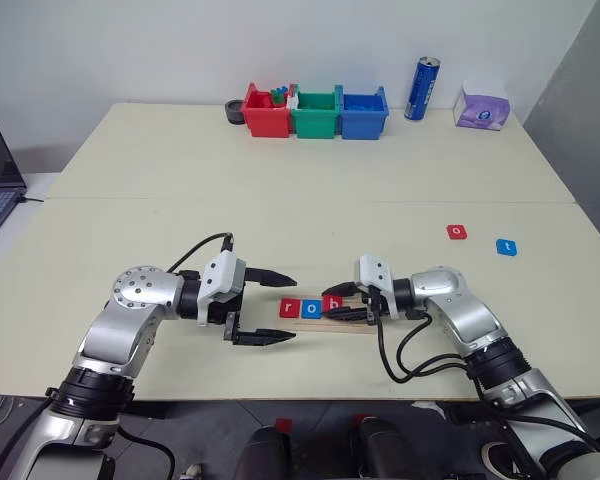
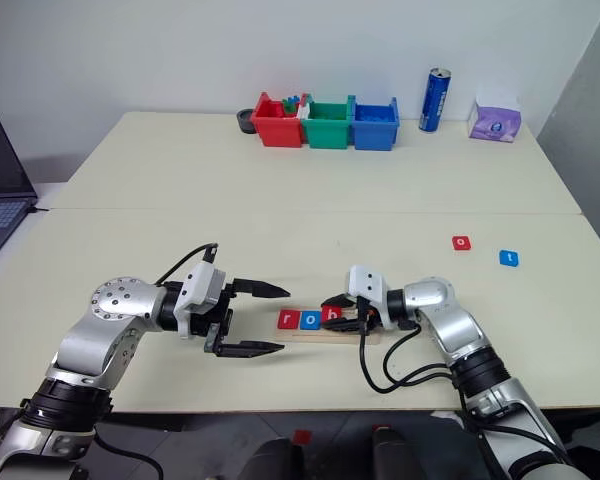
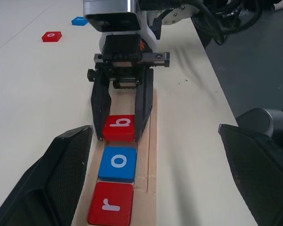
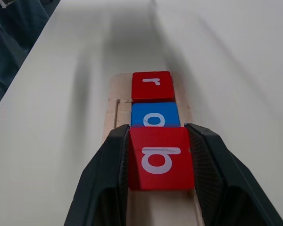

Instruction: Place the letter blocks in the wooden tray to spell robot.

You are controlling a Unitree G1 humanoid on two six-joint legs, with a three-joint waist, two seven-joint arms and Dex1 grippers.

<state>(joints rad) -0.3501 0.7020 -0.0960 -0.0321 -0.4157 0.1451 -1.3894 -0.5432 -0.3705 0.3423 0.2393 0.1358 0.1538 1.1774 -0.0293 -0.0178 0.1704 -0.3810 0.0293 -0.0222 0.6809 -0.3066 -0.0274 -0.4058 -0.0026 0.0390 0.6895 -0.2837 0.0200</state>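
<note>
The right gripper (image 3: 119, 136) clamps the red b block (image 3: 118, 127) just above the wooden tray (image 3: 148, 155), near the blue o (image 3: 117, 162) beside the red r (image 3: 111, 210); the left gripper (image 1: 262, 306) hangs released. A skewed release could nudge its neighbours or ride the groove edge. The tray's long axis runs across the worktop (image 1: 280, 200), left to right; spare o (image 1: 457, 231) and t (image 1: 506, 246) lie well apart.
</note>
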